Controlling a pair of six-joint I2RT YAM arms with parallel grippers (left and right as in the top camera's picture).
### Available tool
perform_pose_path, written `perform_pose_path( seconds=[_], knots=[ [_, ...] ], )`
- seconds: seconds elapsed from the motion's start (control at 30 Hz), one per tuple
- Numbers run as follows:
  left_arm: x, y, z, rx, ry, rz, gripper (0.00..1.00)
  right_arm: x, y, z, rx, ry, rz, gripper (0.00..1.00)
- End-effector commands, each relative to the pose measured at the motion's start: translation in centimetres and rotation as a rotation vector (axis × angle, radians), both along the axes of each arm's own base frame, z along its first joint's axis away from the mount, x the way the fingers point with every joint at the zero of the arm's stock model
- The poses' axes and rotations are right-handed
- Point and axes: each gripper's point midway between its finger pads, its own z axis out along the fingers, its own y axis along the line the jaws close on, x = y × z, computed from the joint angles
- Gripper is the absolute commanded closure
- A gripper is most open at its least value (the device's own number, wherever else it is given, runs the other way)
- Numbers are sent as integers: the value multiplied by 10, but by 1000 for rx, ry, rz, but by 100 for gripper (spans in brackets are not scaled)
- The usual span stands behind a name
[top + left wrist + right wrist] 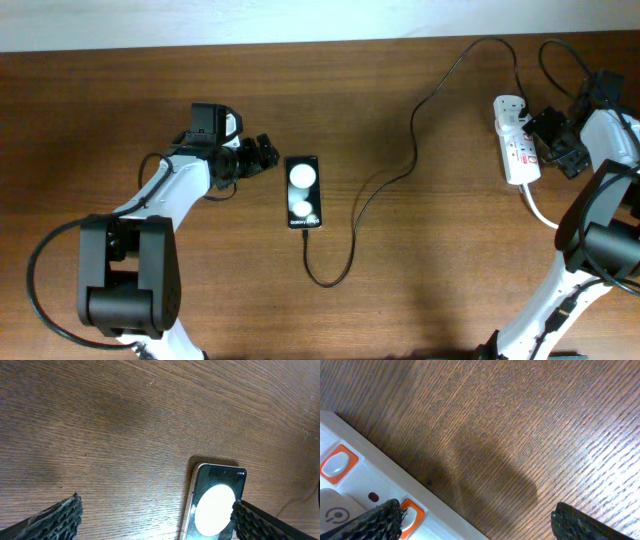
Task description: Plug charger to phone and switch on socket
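The black phone (304, 192) lies flat mid-table with two white circles on its screen; its top corner also appears in the left wrist view (215, 505). The thin black charger (352, 215) runs from the phone's near short end, loops, and climbs to the white socket (518, 148) at the right. I cannot tell whether its tip sits in the phone. My left gripper (268, 155) is open just left of the phone's far end, one finger (260, 524) just short of the phone's edge. My right gripper (548, 140) is open beside the socket (365, 485), one finger (377, 522) over an orange switch (411, 512).
A thick white cord (540, 212) leaves the socket's near end towards the right arm's base. A second orange switch (337, 462) shows further along the strip. Black arm cables hang at the far right. Bare brown wood lies between the phone and the socket.
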Motion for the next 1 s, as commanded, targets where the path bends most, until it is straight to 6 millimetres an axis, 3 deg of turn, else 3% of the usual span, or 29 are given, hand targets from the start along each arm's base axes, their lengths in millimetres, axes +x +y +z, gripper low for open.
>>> perform_pose_path(
  seconds=[0.0, 0.43, 0.73, 0.87, 0.97],
  knots=[
    [6, -1, 9, -8, -23, -4, 1, -5, 55, -34, 130, 70, 112, 1],
    [6, -1, 9, -8, -23, -4, 1, -3, 90, -34, 195, 84, 174, 1],
    [6, -1, 9, -8, -23, -4, 1, -10, 93, -35, 212, 112, 179, 1],
    [6, -1, 9, -8, -23, -4, 1, -22, 96, -36, 183, 155, 399, 1],
    [6, -1, 9, -8, -23, -4, 1, -24, 81, -38, 98, 192, 412, 1]
  ],
)
